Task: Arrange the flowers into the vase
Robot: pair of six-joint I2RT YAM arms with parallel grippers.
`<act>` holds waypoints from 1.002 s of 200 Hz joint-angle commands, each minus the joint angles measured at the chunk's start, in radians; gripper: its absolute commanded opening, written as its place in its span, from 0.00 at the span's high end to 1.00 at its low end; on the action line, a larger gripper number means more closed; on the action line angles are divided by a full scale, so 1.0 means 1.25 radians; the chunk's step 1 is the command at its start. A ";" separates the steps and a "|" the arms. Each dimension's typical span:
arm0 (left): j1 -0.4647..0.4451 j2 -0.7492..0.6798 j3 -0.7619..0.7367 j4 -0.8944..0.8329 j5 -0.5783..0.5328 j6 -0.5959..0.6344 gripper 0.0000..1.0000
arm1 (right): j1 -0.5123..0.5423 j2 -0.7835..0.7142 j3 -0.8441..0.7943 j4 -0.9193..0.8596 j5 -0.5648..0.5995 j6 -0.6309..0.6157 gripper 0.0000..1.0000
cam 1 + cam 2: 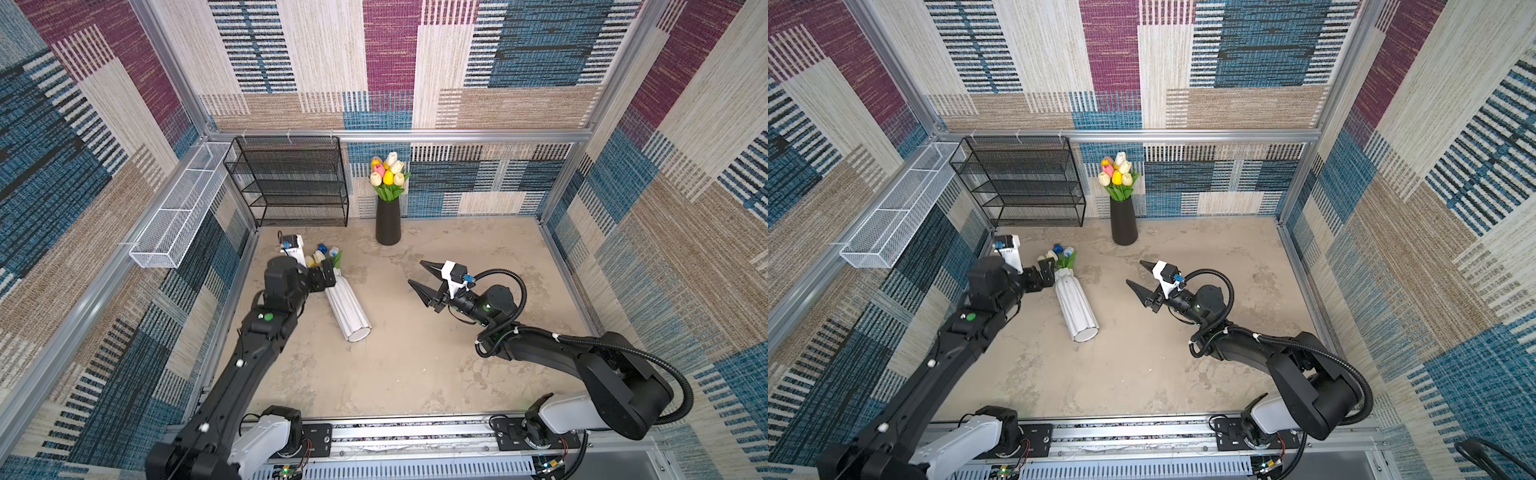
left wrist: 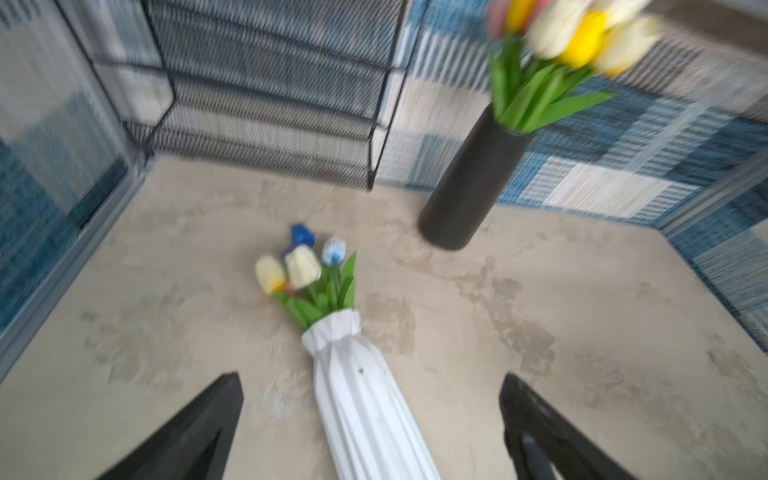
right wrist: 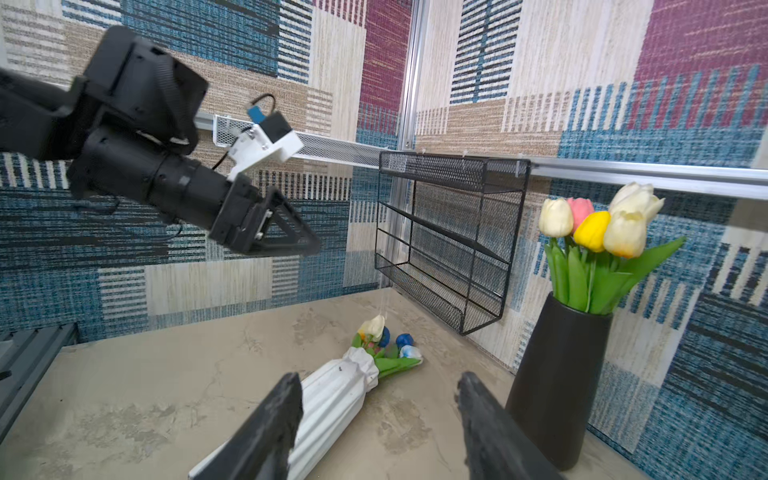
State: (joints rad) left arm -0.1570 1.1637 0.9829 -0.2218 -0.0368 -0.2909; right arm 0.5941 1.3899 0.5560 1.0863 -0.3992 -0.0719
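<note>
A black vase (image 1: 388,226) stands upright at the back of the table in both top views, holding a bunch of flowers (image 1: 388,172) with cream, yellow and pink heads. A white ribbed vase (image 1: 347,305) lies on its side left of centre. More flowers (image 1: 322,254), cream and blue, stick out of its neck onto the table. My left gripper (image 1: 325,273) hovers open above that neck, and in the left wrist view its fingers (image 2: 208,419) straddle the white vase (image 2: 365,407). My right gripper (image 1: 415,272) is open and empty, right of centre, pointing at the white vase (image 3: 332,399).
A black mesh shelf (image 1: 291,183) stands against the back wall left of the black vase. A white mesh basket (image 1: 178,208) hangs on the left wall. Aluminium frame rails border the table, and the arms' base rail (image 1: 395,432) runs along the front.
</note>
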 commanded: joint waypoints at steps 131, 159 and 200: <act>-0.019 0.577 0.326 -0.400 0.100 -0.133 0.00 | 0.000 -0.188 -0.097 -0.128 0.079 -0.041 0.14; -0.020 0.640 0.361 -0.399 0.084 -0.136 0.00 | 0.000 -0.197 -0.104 -0.130 0.088 -0.040 0.14; -0.020 0.691 0.388 -0.405 0.070 -0.134 0.00 | 0.000 -0.218 -0.122 -0.120 0.106 -0.033 0.13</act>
State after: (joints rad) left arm -0.1844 2.0048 1.4528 -0.6933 0.0906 -0.4500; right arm 0.5941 1.1286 0.4118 0.9165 -0.2878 -0.1284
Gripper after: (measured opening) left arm 0.997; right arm 0.872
